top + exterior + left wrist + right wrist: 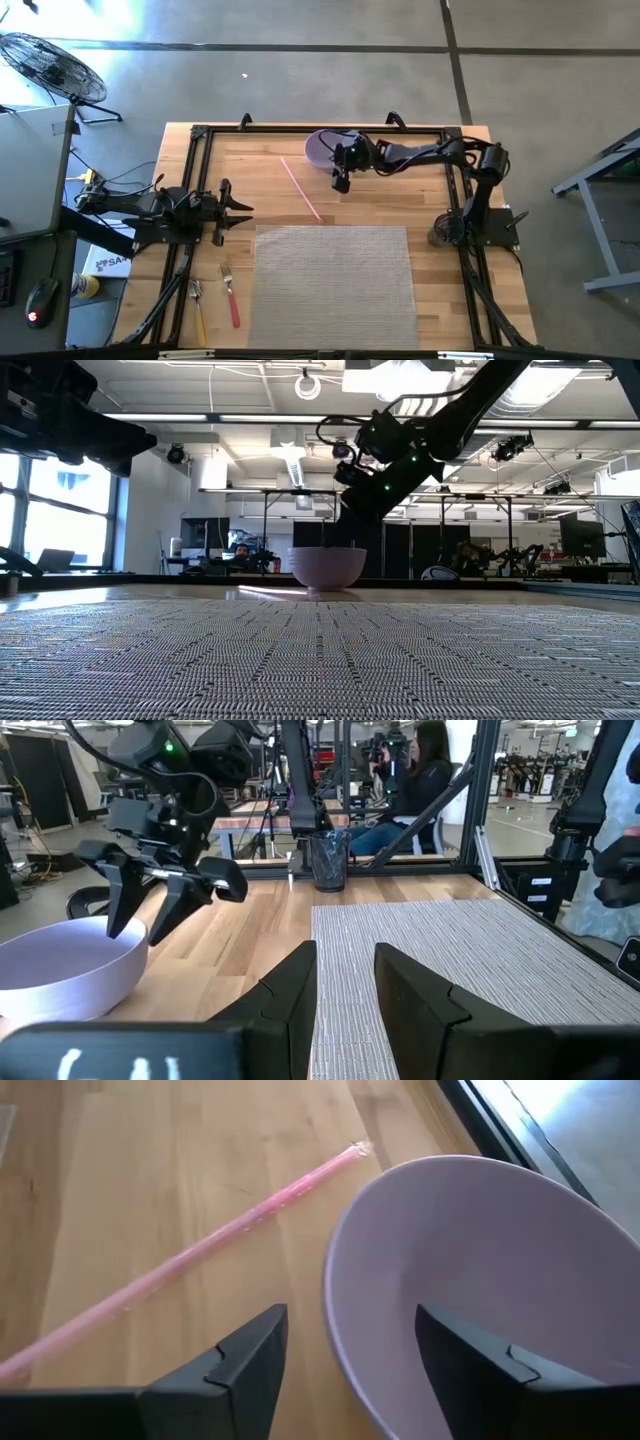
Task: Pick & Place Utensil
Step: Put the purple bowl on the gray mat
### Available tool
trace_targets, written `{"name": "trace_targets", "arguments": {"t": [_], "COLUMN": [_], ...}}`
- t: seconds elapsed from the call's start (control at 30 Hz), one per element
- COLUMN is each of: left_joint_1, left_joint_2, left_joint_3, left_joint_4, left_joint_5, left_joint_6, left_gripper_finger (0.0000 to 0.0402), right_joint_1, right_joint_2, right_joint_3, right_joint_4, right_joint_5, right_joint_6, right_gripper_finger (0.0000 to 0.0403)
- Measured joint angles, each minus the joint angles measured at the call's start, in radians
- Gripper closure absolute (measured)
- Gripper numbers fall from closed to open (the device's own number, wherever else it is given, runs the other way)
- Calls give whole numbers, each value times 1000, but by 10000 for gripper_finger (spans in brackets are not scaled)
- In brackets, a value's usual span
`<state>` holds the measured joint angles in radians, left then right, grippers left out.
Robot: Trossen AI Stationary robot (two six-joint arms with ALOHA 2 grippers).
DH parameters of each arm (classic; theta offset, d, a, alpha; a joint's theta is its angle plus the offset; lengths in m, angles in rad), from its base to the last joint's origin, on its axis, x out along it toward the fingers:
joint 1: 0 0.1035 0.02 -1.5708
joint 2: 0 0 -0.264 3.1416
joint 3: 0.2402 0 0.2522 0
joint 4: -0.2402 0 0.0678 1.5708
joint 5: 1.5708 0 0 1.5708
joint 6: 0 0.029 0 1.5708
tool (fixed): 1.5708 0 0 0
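Observation:
A pale lilac bowl (320, 148) stands on the wooden table near its far edge; it also shows in the low view (327, 567) and the left wrist view (60, 965). A pink straw (300, 188) lies flat on the wood beside it. My right gripper (341, 181) is open, pointing down over the bowl's near-right rim. One finger (240, 1370) stands outside the rim (335, 1300) and one finger (480, 1370) inside, without touching it. My left gripper (238, 210) is open and empty at the table's left, seen in its own wrist view (345, 985).
A grey woven placemat (330, 285) covers the near middle of the table. A red-handled (231, 300) fork and a yellow-handled (198, 308) spoon lie at the near left. A dark mesh cup (328, 860) stands near the right arm's base. A black frame (200, 135) borders the table.

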<state>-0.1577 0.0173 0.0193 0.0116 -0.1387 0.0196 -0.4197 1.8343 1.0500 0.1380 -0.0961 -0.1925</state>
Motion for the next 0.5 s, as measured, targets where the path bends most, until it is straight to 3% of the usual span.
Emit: {"name": "trace_targets", "arguments": {"t": [0.23,0.5], "left_joint_1": [0,0], "left_joint_2": [0,0], "left_joint_3": [0,0], "left_joint_4": [0,0], "left_joint_5": [0,0], "left_joint_6": [0,0], "left_gripper_finger": [300,300], "right_joint_1": [-7,-6], "right_joint_2": [11,155], "right_joint_3": [9,226], "right_joint_4": [-10,-214], "right_joint_5": [-23,1], "right_joint_6": [-17,-50], "right_gripper_finger": [189,189]}}
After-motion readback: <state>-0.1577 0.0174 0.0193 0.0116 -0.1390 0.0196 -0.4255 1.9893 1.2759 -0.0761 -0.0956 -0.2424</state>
